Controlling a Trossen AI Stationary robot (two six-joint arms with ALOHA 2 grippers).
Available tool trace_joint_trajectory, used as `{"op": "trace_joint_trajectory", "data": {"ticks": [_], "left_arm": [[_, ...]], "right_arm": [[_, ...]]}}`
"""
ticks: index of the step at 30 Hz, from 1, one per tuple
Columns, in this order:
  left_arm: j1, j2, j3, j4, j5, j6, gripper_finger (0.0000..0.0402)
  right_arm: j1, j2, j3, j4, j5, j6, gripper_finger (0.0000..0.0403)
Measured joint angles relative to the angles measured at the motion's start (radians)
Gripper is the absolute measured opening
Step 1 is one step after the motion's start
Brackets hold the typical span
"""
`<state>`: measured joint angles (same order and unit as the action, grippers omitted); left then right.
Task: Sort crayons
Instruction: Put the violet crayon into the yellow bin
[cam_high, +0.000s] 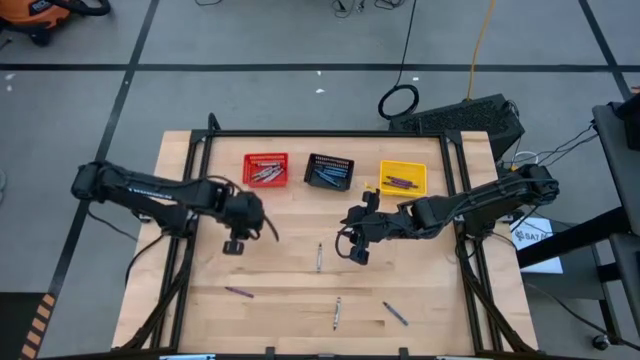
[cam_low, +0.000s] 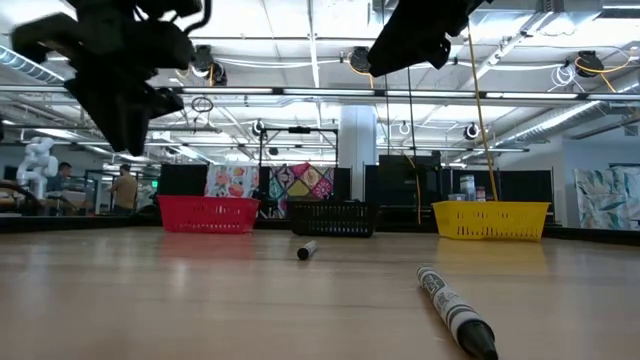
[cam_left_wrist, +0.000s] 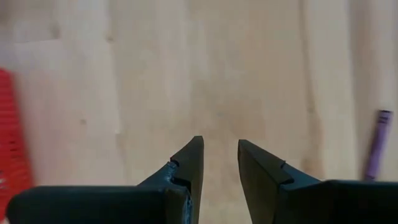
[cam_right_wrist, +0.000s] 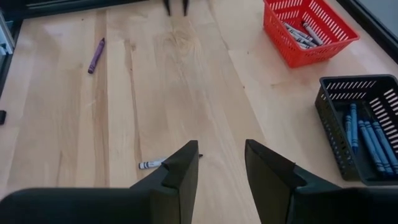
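Several crayons lie flat on the wooden table: a grey one (cam_high: 319, 257) in the middle, a purple one (cam_high: 239, 292) at the near left, a grey one (cam_high: 338, 313) and a bluish one (cam_high: 395, 313) near the front edge. My left gripper (cam_high: 234, 245) hangs open above bare wood, below the red basket (cam_high: 265, 169); in its wrist view (cam_left_wrist: 221, 146) nothing is between the fingers, and a purple crayon (cam_left_wrist: 376, 144) lies off to one side. My right gripper (cam_high: 357, 250) stands open in the air right of the middle grey crayon (cam_right_wrist: 152, 164), also empty (cam_right_wrist: 222, 149).
Three mesh baskets stand in a row at the far side: the red basket (cam_right_wrist: 308, 28) with grey crayons, a black one (cam_high: 329, 171) with blue crayons, a yellow one (cam_high: 403, 178) with purple ones. A black frame (cam_high: 190, 200) runs around the table.
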<state>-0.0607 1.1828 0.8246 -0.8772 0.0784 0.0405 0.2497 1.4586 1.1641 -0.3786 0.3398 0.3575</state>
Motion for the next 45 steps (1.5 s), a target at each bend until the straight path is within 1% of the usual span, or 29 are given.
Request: {"op": "trace_joint_trajectory", "data": {"ticks": [6, 13, 19, 24, 28, 35, 45], "left_arm": [[-0.146, 0.000, 0.000, 0.002, 0.000, -0.111, 0.0097], [-0.307, 0.002, 0.000, 0.004, -0.003, -0.264, 0.0097], [-0.416, 0.043, -0.022, 0.027, -0.050, -0.329, 0.0097], [-0.484, 0.109, -0.030, 0.110, -0.037, -0.394, 0.0097], [-0.532, 0.155, -0.030, 0.184, -0.027, -0.403, 0.0097], [-0.595, 0.216, -0.030, 0.222, -0.023, -0.505, 0.0097], [-0.662, 0.326, -0.030, 0.286, -0.011, -0.555, 0.0097]], "right_arm": [[0.000, 0.000, 0.000, 0.000, 0.000, 0.039, 0.0116], [0.000, 0.000, 0.000, 0.000, -0.001, 0.042, 0.0116], [0.000, 0.000, 0.000, 0.004, -0.001, 0.043, 0.0116], [0.000, 0.000, 0.000, 0.004, -0.001, 0.043, 0.0116], [0.000, 0.000, 0.000, 0.004, -0.001, 0.043, 0.0116], [0.000, 0.000, 0.000, 0.005, -0.001, 0.043, 0.0116], [0.000, 0.000, 0.000, 0.006, -0.001, 0.043, 0.0116]]}}
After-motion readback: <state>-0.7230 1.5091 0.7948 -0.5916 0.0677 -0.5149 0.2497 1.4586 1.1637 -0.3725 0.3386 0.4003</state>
